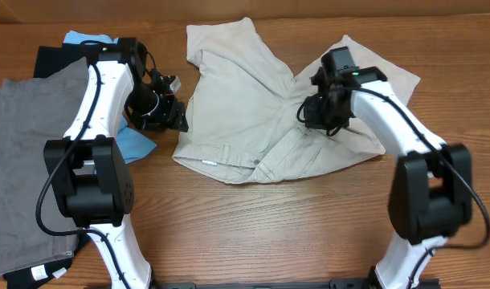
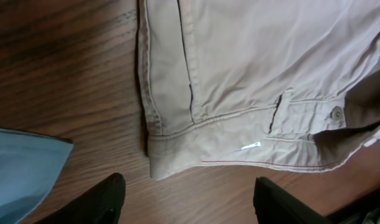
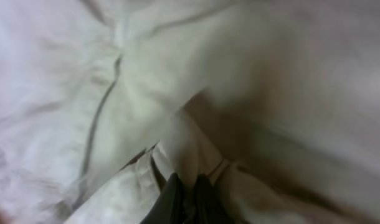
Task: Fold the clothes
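Blurry close-up. Pale beige shorts [image 3: 115, 74] fill the whole frame, rumpled. A dark seam [image 3: 99, 118] curves from upper left down toward lower left. A shadowed crease [image 3: 258, 130] runs from center off to the right. Right gripper [image 3: 187, 202] sits at bottom center, its two dark fingers [image 3: 170, 200] nearly together. A narrow cloth ridge [image 3: 185, 146] is pinched between them and rises toward frame center. Finer detail is too soft to tell.

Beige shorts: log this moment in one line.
pale beige woven cotton shorts unfolded | left end effector open beside waistband | right end effector shut on shorts
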